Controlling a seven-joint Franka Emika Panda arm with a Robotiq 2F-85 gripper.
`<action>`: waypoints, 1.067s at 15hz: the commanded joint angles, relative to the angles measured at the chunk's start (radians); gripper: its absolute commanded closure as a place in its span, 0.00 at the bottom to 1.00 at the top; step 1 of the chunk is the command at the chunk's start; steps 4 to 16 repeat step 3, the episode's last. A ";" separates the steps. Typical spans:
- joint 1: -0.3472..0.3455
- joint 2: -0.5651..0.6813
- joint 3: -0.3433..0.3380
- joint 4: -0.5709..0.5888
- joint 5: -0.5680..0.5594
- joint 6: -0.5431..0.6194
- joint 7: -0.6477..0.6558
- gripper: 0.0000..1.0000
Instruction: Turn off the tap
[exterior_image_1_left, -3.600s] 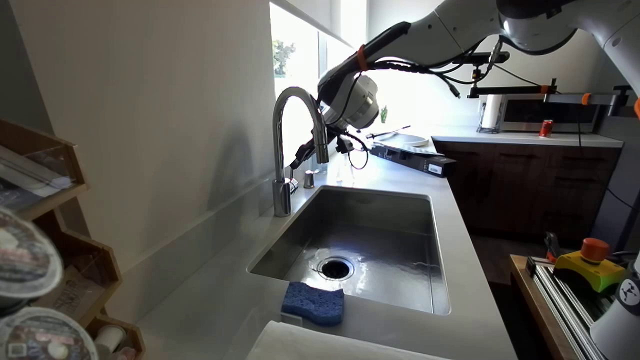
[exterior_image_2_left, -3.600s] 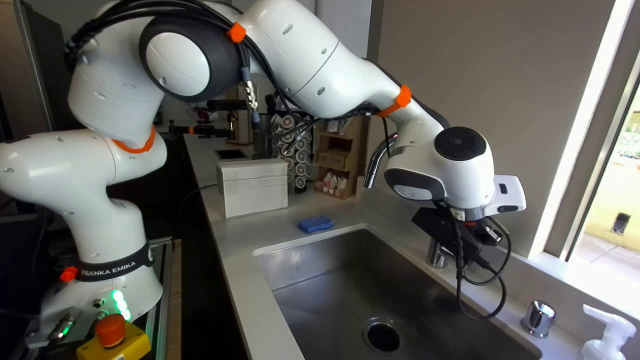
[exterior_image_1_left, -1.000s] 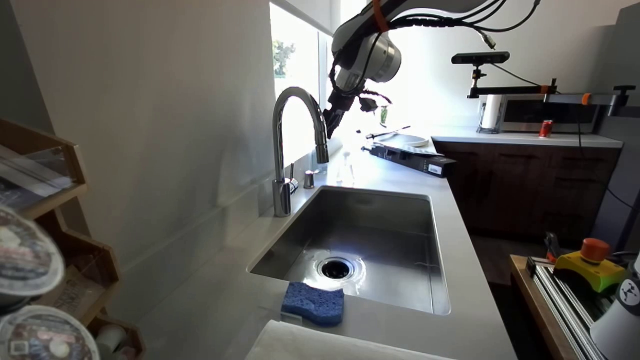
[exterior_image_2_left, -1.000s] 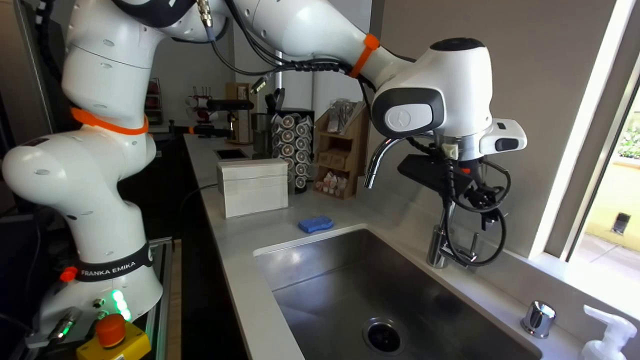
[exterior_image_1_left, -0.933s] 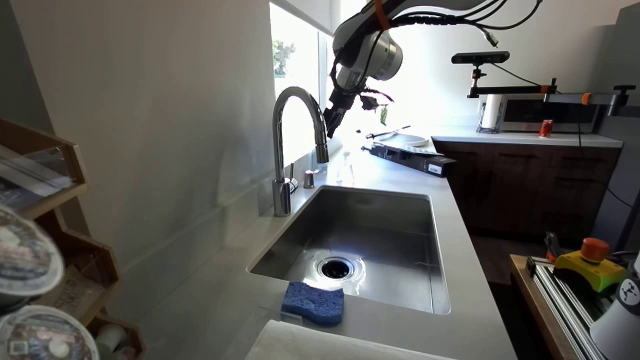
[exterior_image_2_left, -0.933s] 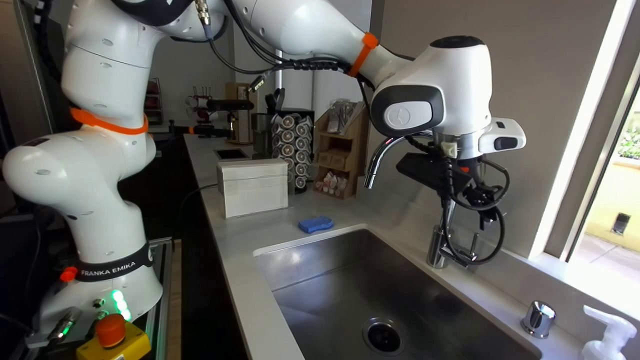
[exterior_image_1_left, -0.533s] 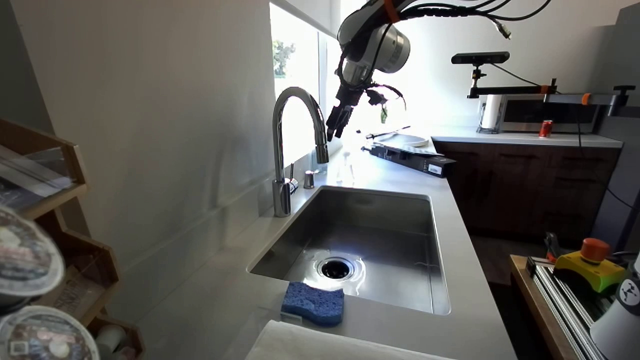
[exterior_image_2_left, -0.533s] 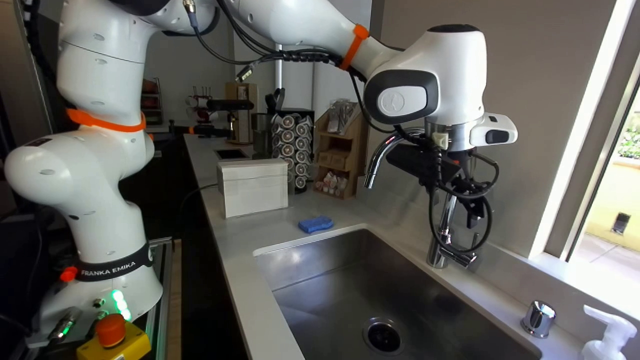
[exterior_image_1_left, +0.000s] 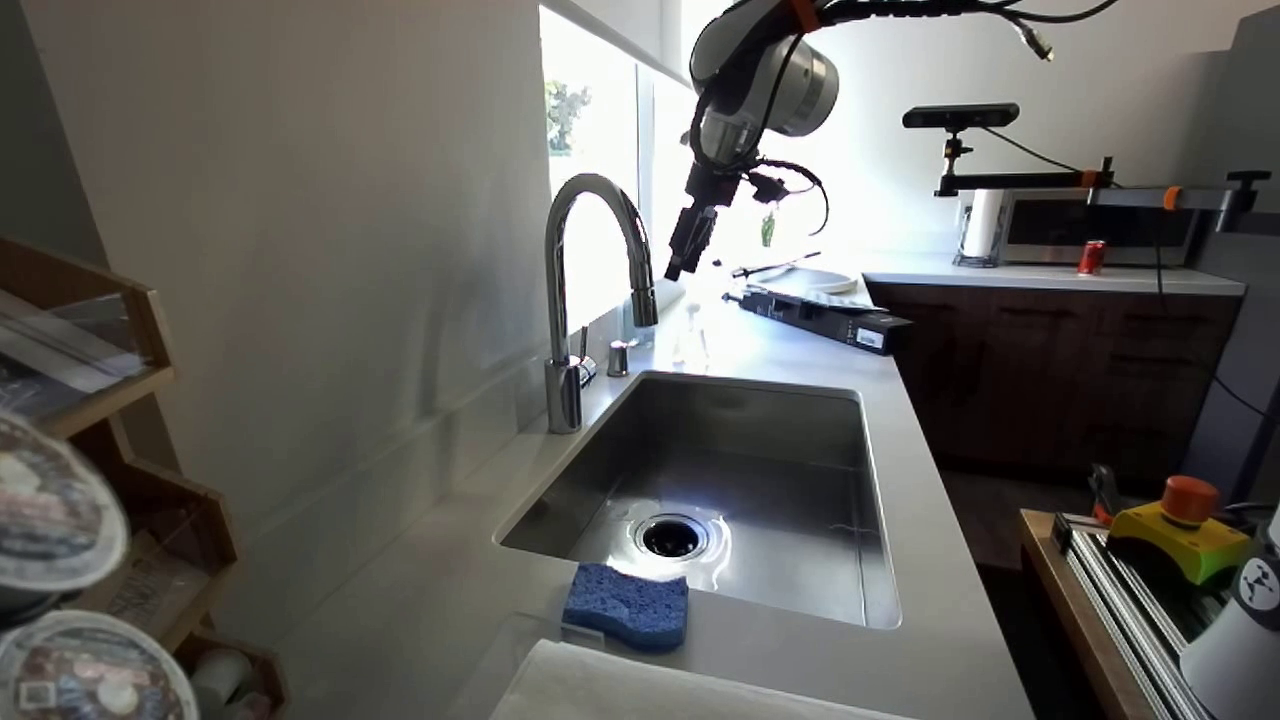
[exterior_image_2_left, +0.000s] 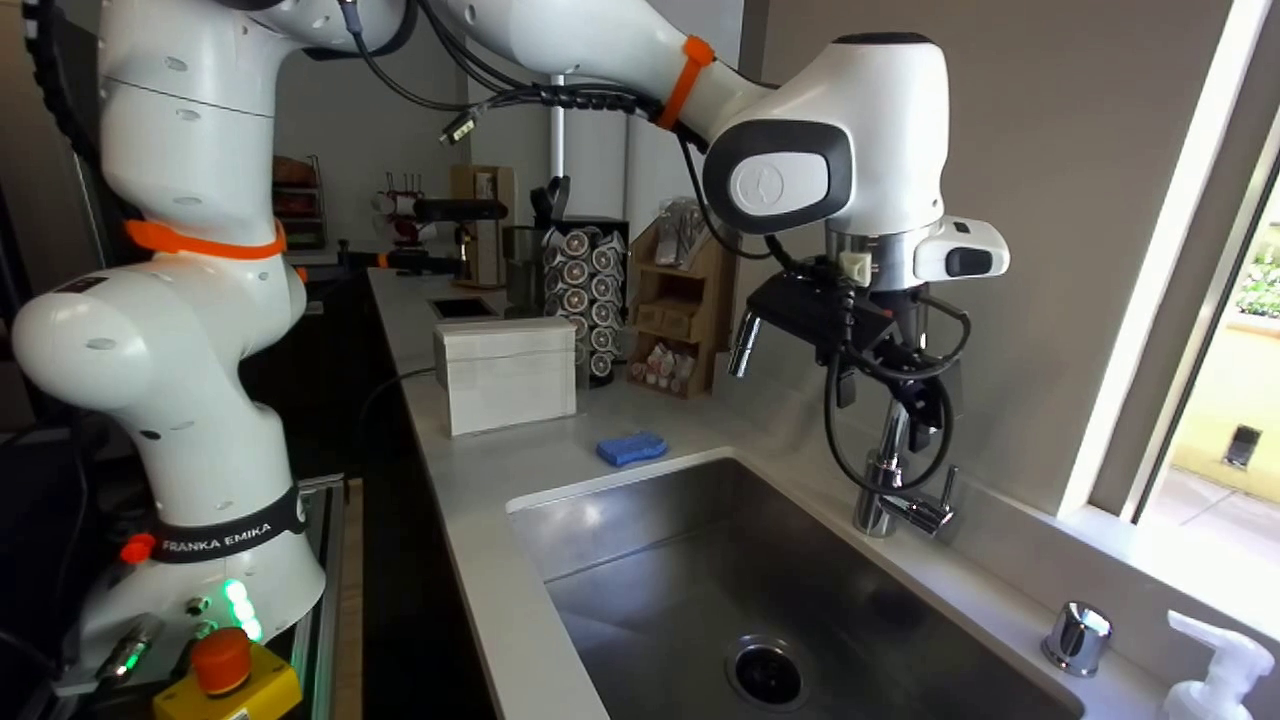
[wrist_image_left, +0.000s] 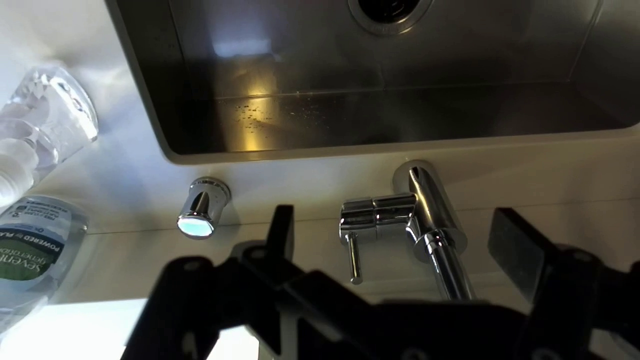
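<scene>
Wrist view: my claw (wrist_image_left: 394, 212) is spread wide, its two black fingers (wrist_image_left: 281, 232) far apart, and I have hold of nothing. Between them, as I look, lie the chrome base of the tap (wrist_image_left: 422, 200) and its slim lever (wrist_image_left: 354, 257), with the tap standing on the counter (wrist_image_left: 310, 185) beside the steel sink (wrist_image_left: 450, 112). Past the finger at frame left I have a chrome knob (wrist_image_left: 204, 207), then a clear bottle (wrist_image_left: 55, 110) and a labelled bottle (wrist_image_left: 35, 245) at the edge.

In an exterior view I see the tap (exterior_image_1_left: 563, 395) upright at the long side of the sink (exterior_image_1_left: 750, 420), its spout (exterior_image_1_left: 642, 290) arching over and down, its lever (exterior_image_1_left: 584, 343) pointing up. My claw (exterior_image_1_left: 674, 270) hangs tilted, to frame right of the spout and apart from the lever; from this angle I cannot tell how far my fingers are parted. A blue sponge (exterior_image_1_left: 627, 607) rests by the near rim.

In an exterior view my claw (exterior_image_2_left: 882, 424) points down, a finger showing on either side of the tap's stem (exterior_image_2_left: 892, 435); whether they stand around it or in front of it, I cannot tell. The lever (exterior_image_2_left: 948, 487) slants up near the tap's foot, lower than my claw. I see the sponge (exterior_image_2_left: 631, 449) by the sink's rim, with a white box (exterior_image_2_left: 510, 380) near it on the counter.
</scene>
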 joint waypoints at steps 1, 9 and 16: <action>0.020 -0.004 -0.020 -0.003 0.003 -0.003 -0.001 0.00; 0.022 -0.009 -0.022 -0.008 0.003 -0.003 0.000 0.00; 0.022 -0.009 -0.022 -0.008 0.003 -0.003 0.000 0.00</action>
